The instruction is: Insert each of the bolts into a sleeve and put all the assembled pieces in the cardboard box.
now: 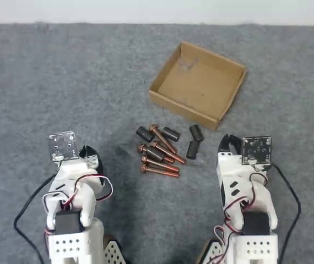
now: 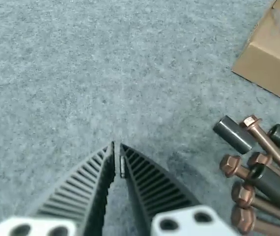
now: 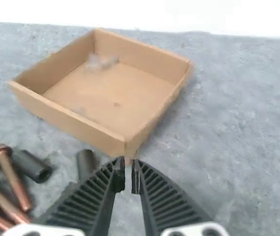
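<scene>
Several copper bolts (image 1: 160, 153) lie loose in a pile on the grey carpet between the two arms, with black sleeves (image 1: 171, 133) scattered among and beside them. The cardboard box (image 1: 182, 110) stands just behind them, with nothing in it. My left gripper (image 1: 87, 150) is shut with nothing in it, left of the pile; its tips (image 2: 117, 147) hover over bare carpet, bolts (image 2: 264, 142) and a sleeve (image 2: 233, 133) off to one side. My right gripper (image 1: 229, 144) is shut with nothing in it, right of the pile; past its tips (image 3: 126, 164) are the box (image 3: 66, 120) and a sleeve (image 3: 85, 162).
Grey carpet (image 1: 63, 82) covers the whole work area, with open room left of the box and in front of the pile. A pale wall edge (image 1: 157, 11) runs along the back. Cables hang by both arm bases.
</scene>
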